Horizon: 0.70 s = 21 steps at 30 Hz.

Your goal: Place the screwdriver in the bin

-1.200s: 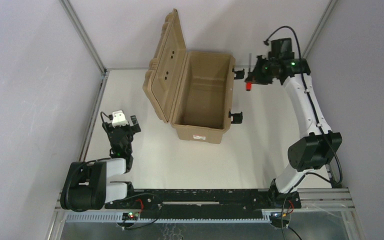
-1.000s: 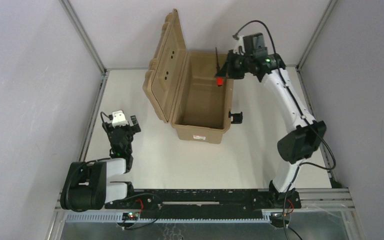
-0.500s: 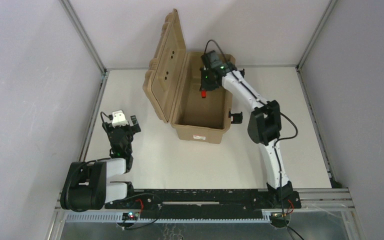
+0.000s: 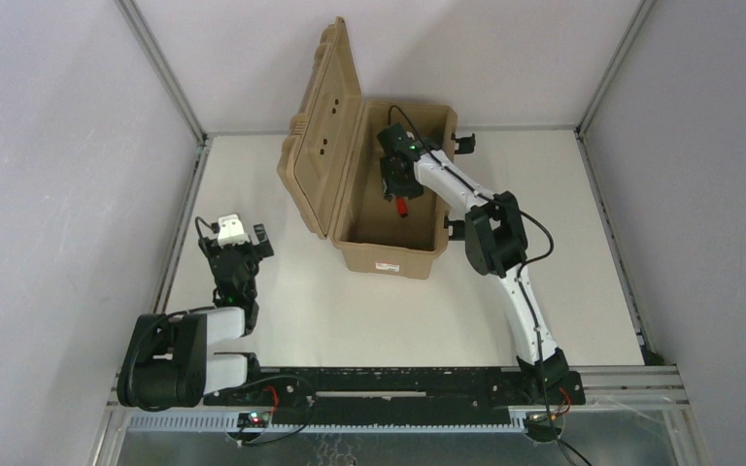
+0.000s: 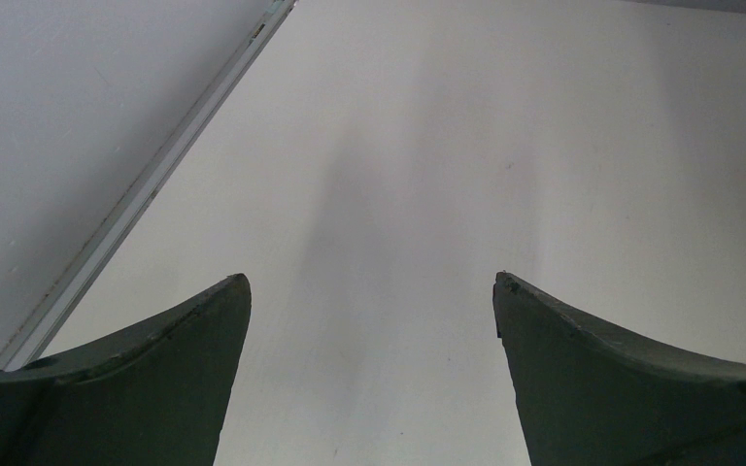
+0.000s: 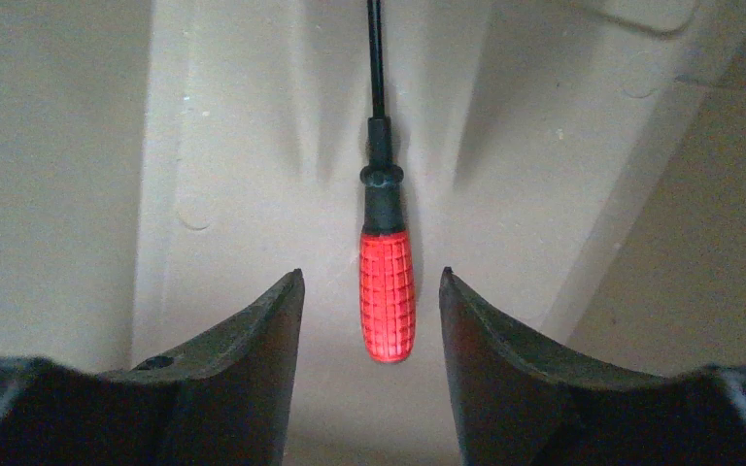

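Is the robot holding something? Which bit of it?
Nothing. The right gripper is open around the screwdriver inside the bin, not touching it; the left gripper is empty.

R arm stretched over the open bin [image 4: 413,257], R gripper [image 4: 395,186] down inside, red screwdriver [image 4: 401,205] just at its near side. Lid [image 4: 325,146] upright, left. L gripper [image 4: 236,238] over table [image 4: 350,311], well apart.

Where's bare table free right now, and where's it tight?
Free: the table right of the right arm, out to the wall; the strip between the bin and the base rail; bare table ahead of the left gripper. Crowded: inside the bin, where the right gripper straddles the screwdriver.
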Each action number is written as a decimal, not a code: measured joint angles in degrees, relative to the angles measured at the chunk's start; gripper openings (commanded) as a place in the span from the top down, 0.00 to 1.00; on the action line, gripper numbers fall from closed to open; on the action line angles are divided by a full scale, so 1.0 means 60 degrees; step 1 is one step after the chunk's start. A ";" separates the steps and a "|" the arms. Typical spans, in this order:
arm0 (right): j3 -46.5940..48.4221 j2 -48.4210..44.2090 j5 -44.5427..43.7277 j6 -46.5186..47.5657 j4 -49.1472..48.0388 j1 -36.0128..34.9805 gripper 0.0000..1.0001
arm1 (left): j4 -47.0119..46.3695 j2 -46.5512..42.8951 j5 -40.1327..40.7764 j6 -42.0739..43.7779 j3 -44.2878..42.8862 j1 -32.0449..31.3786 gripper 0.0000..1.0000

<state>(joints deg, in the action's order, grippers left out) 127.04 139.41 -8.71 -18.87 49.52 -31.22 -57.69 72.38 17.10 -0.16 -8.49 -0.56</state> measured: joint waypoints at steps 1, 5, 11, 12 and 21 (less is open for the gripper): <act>0.0004 -0.0095 0.0000 0.0025 0.0004 0.0000 0.36 | 0.0000 0.0000 0.0000 0.0000 0.0000 0.0000 0.00; 0.0022 -0.0991 0.0000 0.0291 0.0026 0.0000 0.29 | 0.0000 0.0000 0.0004 0.0000 0.0000 0.0000 0.00; 0.0251 -0.2896 -0.0051 0.0849 -0.0058 0.0029 0.01 | 0.0000 0.0000 0.0000 0.0000 0.0000 0.0000 0.00; 0.0277 -0.3235 -0.0076 0.0973 -0.0087 0.0087 0.00 | 0.0000 0.0000 0.0000 0.0000 0.0000 0.0000 0.00; -0.1188 -0.5719 -0.0718 0.1960 -0.0488 0.1825 0.00 | 0.0000 0.0000 0.0004 0.0000 0.0000 0.0000 0.00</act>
<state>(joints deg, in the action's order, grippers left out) 119.92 105.10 -13.02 -7.11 46.59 -20.27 -57.69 72.38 17.12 -0.16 -8.49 -0.56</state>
